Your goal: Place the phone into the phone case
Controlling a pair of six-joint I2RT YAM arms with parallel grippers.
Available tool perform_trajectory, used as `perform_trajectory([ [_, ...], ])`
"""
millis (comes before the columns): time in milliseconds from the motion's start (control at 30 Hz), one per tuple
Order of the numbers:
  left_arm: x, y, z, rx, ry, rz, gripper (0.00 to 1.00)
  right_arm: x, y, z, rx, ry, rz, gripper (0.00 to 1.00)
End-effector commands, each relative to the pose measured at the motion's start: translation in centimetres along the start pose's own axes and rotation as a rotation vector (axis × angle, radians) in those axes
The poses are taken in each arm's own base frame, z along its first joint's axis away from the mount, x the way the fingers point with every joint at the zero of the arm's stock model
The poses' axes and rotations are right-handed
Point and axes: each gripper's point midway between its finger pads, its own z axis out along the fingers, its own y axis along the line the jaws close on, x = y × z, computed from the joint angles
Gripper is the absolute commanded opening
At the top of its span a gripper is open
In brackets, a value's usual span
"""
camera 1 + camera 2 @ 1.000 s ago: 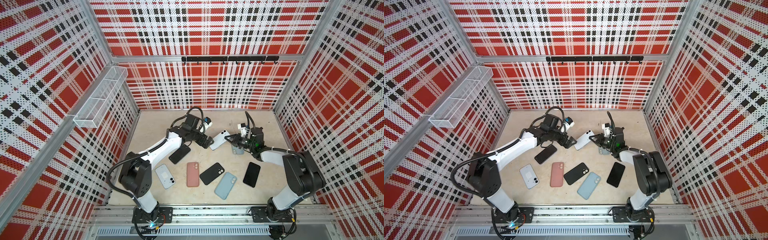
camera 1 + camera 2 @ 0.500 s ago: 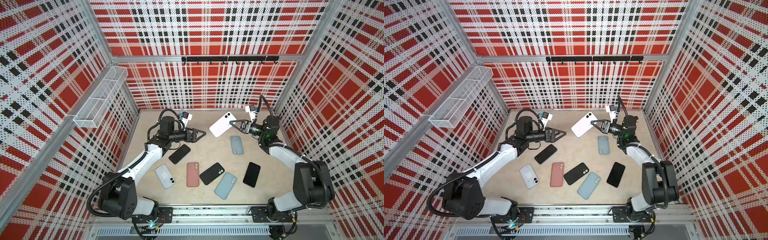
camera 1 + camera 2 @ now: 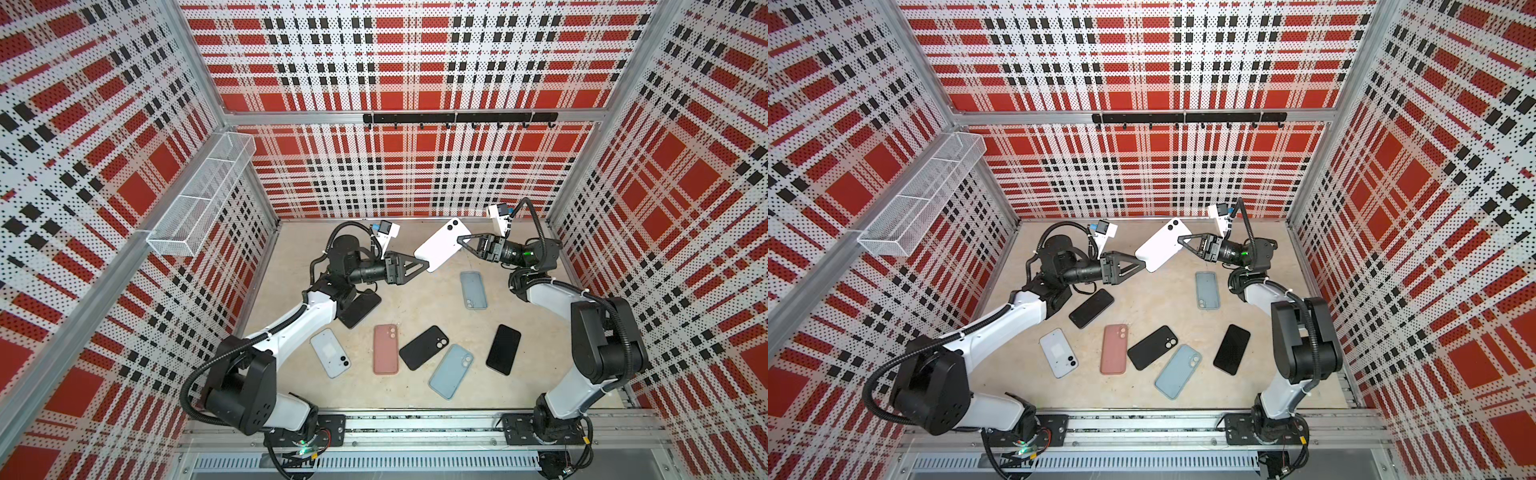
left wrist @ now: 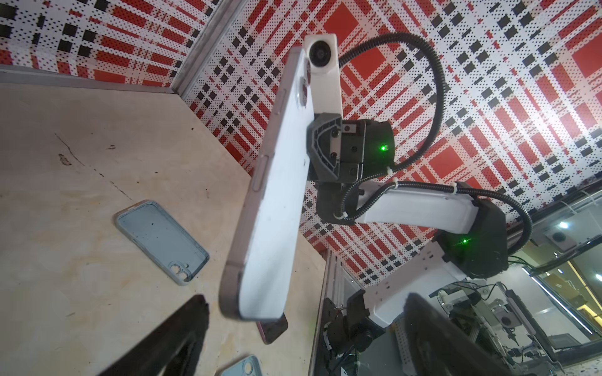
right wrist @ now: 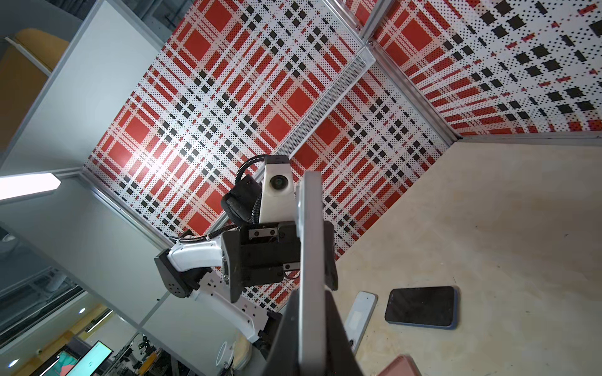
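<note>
The white phone (image 3: 442, 245) was held in the air above the far part of the table (image 3: 419, 303), tilted, with its camera end highest and its back face showing in both top views. The right gripper (image 3: 460, 240) was clamped on one long edge towards the camera end. The left gripper (image 3: 425, 265) was at the phone's lower end. In the left wrist view its dark fingers (image 4: 176, 338) stood wide apart with that end between them, so the jaws were open. Whether either finger touched the phone could not be told.

Below and towards the right arm lay an empty blue-grey case (image 3: 473, 289), hollow side up and well apart from the phone. Nearer the front lay a pink case (image 3: 385, 348), a black case (image 3: 424, 347) and a light blue case (image 3: 451, 371). A black phone (image 3: 503, 349) lay face up to their right.

The task seemed to be at an early stage: the phone was picked up but sat in no case. What remained was probably a handover or regrip between the arms, then lowering the phone into a matching case and pressing it home.
</note>
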Motion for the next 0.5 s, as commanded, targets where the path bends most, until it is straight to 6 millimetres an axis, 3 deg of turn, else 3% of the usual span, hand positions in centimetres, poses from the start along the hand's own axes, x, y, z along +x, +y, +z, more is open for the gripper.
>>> perform_trajectory([
  [0,-1.5,-0.7,1.0,0.039,-0.039,0.029,0.9,-0.7,2.8,0.6,-0.062,-0.018,-0.099,0.0],
  [233,-1.9,-2.0,2.0,0.077,-0.061,0.056,0.57,-0.7,2.7,0.4,-0.051,-0.05,-0.099,0.0],
  [467,-2.1,-2.8,1.7,0.083,-0.092,0.082,0.29,-0.6,2.2,0.3,-0.043,-0.059,-0.081,0.0],
])
